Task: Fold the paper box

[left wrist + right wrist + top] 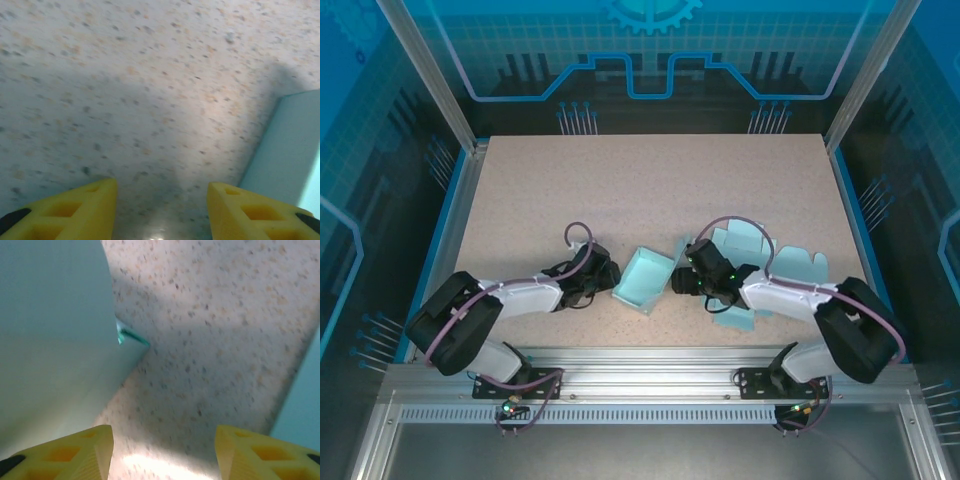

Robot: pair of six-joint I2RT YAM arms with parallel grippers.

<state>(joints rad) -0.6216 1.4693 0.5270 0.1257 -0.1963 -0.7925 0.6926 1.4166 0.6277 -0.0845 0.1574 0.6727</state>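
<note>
Lower centre of top view: light-teal tray-shaped paper box (645, 280) resting on speckled beige tabletop (650, 180), between both arms. Either side: left gripper (161, 205), right gripper (164, 445), jaws spread apart, nothing held.

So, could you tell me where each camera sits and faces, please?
Top external: above and behind, looking down on table, left arm, right arm, teal box.
Left wrist: on left arm, facing table; left gripper below, box at right.
Right wrist: on right arm, facing table; right gripper below, teal paper at left.
Shared: the table.
</note>
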